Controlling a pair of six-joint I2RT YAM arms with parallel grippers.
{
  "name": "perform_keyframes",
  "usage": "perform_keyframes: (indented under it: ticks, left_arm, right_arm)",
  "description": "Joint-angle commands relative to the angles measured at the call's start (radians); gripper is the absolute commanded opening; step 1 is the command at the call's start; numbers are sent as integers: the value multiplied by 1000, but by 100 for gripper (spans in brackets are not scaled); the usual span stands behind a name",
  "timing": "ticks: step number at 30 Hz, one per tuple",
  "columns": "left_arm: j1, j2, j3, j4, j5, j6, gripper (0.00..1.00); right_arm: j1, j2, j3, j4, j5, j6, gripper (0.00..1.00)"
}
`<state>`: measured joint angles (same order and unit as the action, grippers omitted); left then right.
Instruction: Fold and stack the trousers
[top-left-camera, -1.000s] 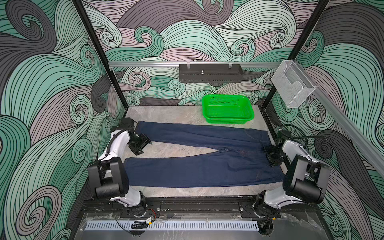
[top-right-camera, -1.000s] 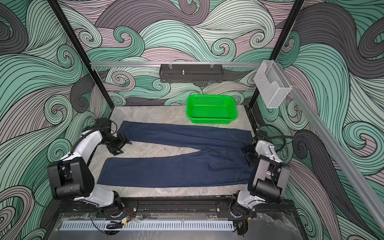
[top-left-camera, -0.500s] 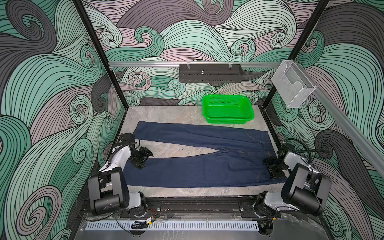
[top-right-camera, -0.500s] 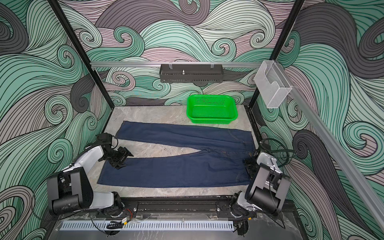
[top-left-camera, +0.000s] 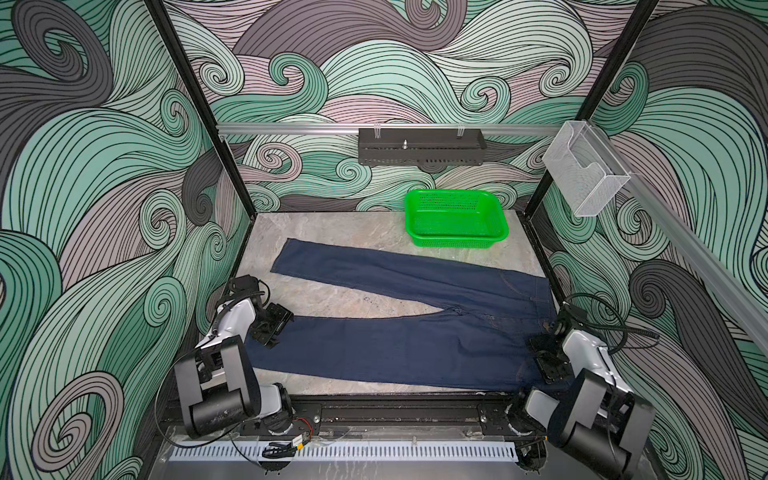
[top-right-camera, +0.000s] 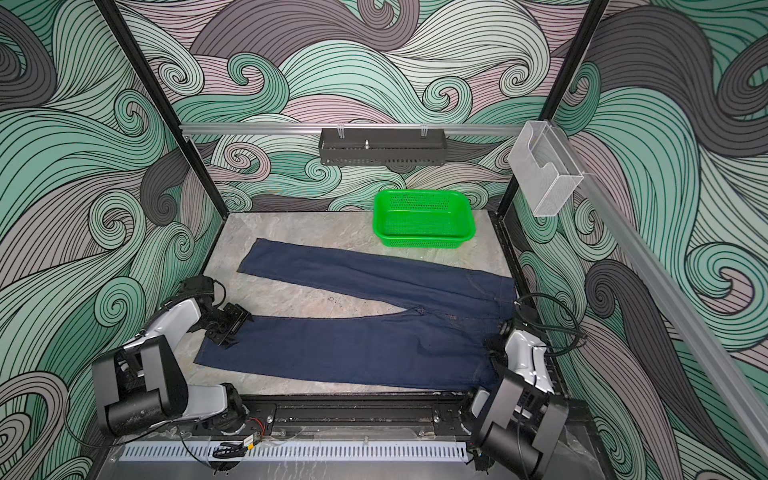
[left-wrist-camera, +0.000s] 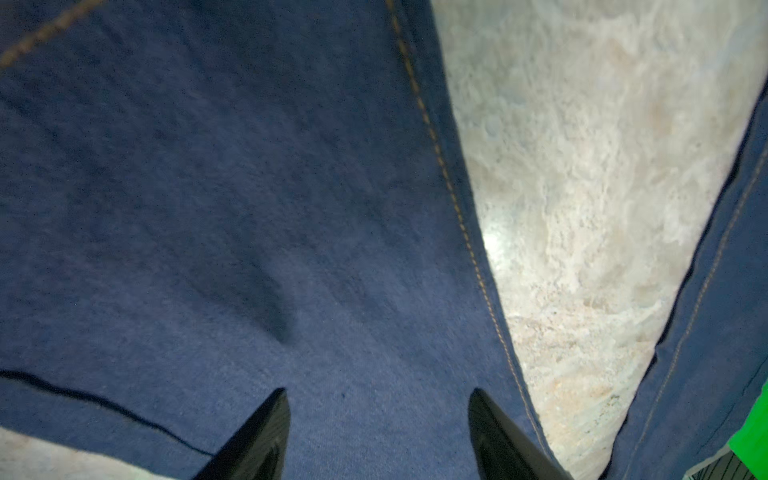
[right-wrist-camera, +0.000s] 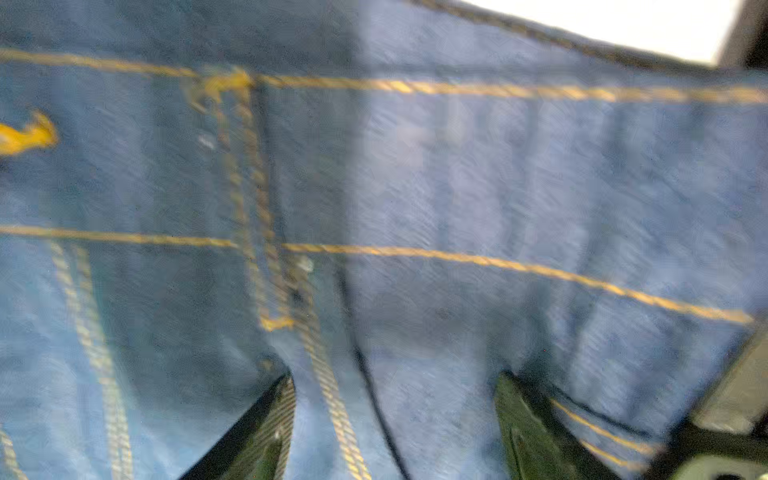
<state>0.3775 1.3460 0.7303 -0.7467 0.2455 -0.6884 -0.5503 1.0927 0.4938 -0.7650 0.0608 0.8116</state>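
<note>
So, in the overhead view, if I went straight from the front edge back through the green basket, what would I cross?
White slotted strip → black front rail → near leg of the dark navy jeans → their far leg → green basket → black wall tray.

Jeans (top-left-camera: 395, 345): dark navy denim, plain. Stitching (left-wrist-camera: 449, 178) orange-tan, possibly yellower; the right wrist view is too blurred to be sure. Table (top-left-camera: 332, 232) under jeans: grey-beige marbling. Basket (top-left-camera: 457, 242) behind jeans: bright green, perforated. Walls (top-left-camera: 104, 166): swirling waves in teal, mauve and charcoal, black-lined. Arms (top-left-camera: 232, 320): white and black.
</note>
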Motion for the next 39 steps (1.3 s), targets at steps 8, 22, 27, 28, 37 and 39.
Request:
perform_keyframes:
  ticks: [8,22,27,28,37,39]
  left_arm:
    - [68,28,36,-30,24,38,71]
    - [68,-79,260,-161,126,95,73]
    - [67,-39,273,-130,187,88,73]
    - [67,-30,283,-124,202,83,72]
    - [-18,55,421,-165,247,86,72]
    - [-33,62,422,-154,245,79,72]
  right_arm:
    - [-5,-172,-19,-118,-49,13,77]
    - [-5,-153,219,-186,-115,2,78]
    - [-5,-103,257,-165,-157,16,76]
    - [-5,-93,262,-162,-166,18,76]
    - [4,62,358,-127,-202,74,74]
    - [4,100,394,-128,-202,76,73]
